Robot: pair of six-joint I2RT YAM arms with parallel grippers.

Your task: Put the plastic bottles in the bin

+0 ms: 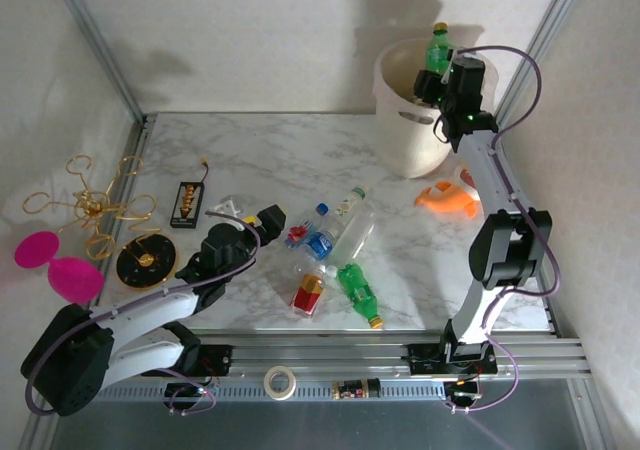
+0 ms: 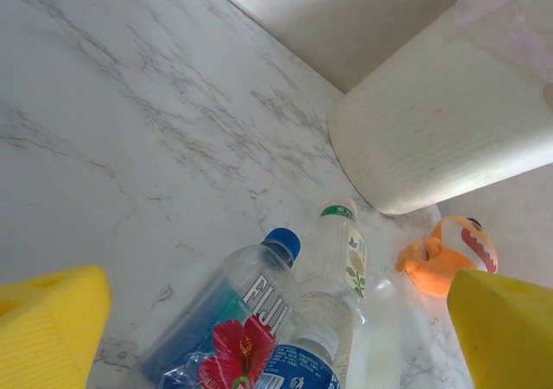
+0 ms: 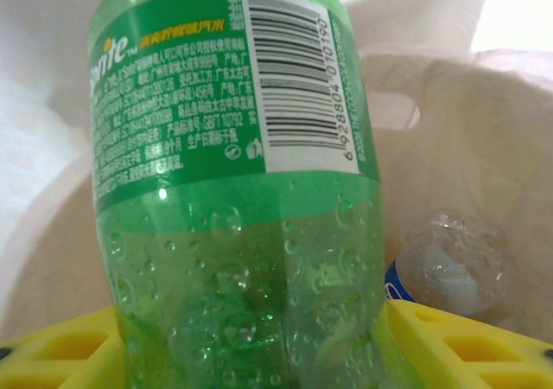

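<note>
- Two arms work over the bench (image 1: 250, 160). The right end effector (image 1: 432, 85) is clenched on the green Sprite bottle (image 1: 437, 48), cap up, over the mouth of the bin (image 1: 405, 145).
- Bin stands at 1 o'clock on the bench, close to the back wall.
- Right wrist view: yellow fingers (image 3: 60, 354) sit on both sides of the Sprite bottle's lower body. A clear blue-labelled bottle (image 3: 449, 264) lies inside the bin, at 4 o'clock of the held one.
- Left end effector (image 1: 268, 220) is released, jaws wide, low over the bench at 9 o'clock of the loose bottles.
- Loose bottles lie at 6 o'clock on the bench: Fiji bottle (image 1: 318, 235), long clear bottle (image 1: 352, 225), green bottle (image 1: 358, 288), red-labelled bottle (image 1: 308, 295).
- Fiji and long clear bottle lie apart, with other bottles between them.
- Orange toy (image 1: 448, 198) lies on the bench at 5 o'clock of the bin, just beside it.
</note>
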